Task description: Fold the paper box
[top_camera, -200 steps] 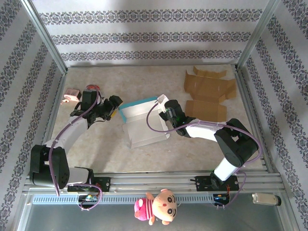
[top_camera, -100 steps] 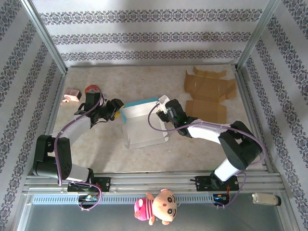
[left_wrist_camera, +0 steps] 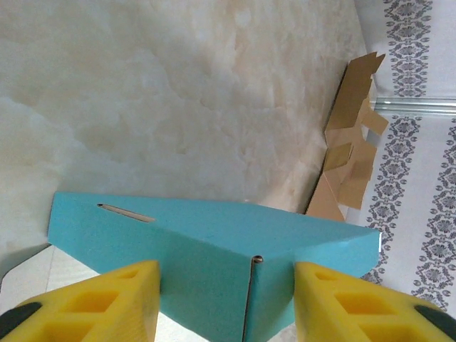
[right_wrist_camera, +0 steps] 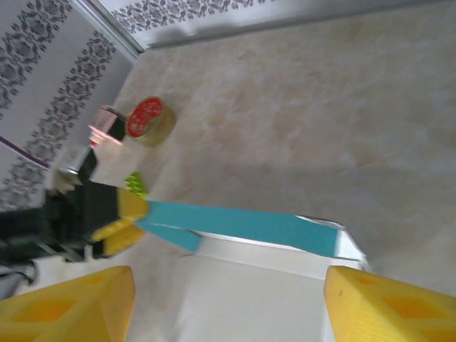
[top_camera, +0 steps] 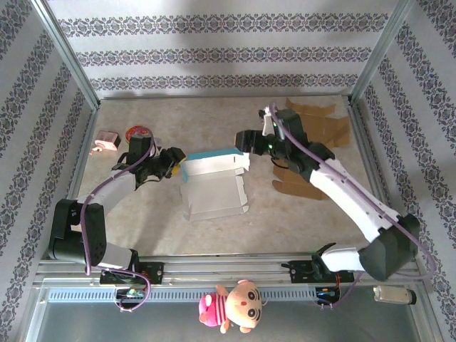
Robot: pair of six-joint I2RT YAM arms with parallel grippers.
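1. Top view: the box (top_camera: 214, 194) lies mid-table (top_camera: 299, 221) with its teal wall raised, so raising the walls looks like the current step. The left gripper (top_camera: 174, 162) is at its left end, the right gripper (top_camera: 244, 142) over its right end.
2. Left wrist: the jaws straddle the box's corner. Contact is cut off, so I cannot tell if they grip.
3. Right wrist: the jaws are wide and empty. Next, probably lower onto the wall. The view is blurred.

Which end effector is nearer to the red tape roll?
Left. The left end effector is near the tape roll, at the blue box's left end; the right end effector is at the box's other end.
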